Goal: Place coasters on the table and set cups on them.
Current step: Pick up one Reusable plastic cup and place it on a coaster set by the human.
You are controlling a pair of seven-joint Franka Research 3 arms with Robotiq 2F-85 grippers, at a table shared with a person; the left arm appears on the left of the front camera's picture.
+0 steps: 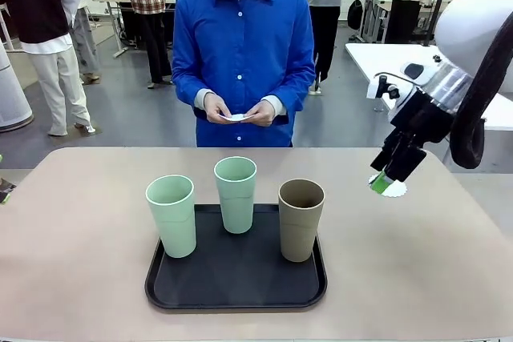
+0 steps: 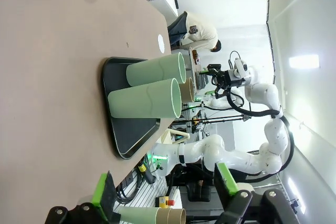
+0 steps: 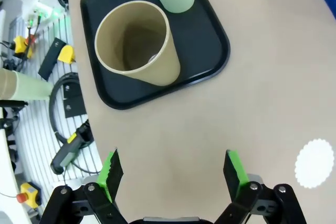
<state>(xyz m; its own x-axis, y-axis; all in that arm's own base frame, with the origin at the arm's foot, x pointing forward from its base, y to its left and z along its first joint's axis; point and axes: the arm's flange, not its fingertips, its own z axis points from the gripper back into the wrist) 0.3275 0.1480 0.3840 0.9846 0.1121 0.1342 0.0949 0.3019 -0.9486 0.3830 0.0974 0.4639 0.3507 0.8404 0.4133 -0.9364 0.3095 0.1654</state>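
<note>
Three cups stand upright on a black tray [image 1: 236, 287]: a mint green cup [image 1: 171, 215] at the left, a second mint green cup [image 1: 236, 194] behind the middle, and a brown cup [image 1: 300, 219] at the right. One white scalloped coaster [image 1: 393, 190] lies on the beige table [image 1: 80, 262], right of the tray. My right gripper [image 1: 383, 182] hangs well above the table. In the right wrist view this gripper [image 3: 173, 171] is open over bare table, with the coaster [image 3: 315, 162] to one side and the brown cup [image 3: 137, 43] ahead. My left gripper [image 2: 165, 192] is open, off the table's edge.
A person in a blue shirt stands at the far side, holding more white coasters [image 1: 236, 117] in both hands. Bare tabletop lies left and right of the tray. Through the left wrist view the coaster [image 2: 160, 43] lies beyond the tray [image 2: 116, 129].
</note>
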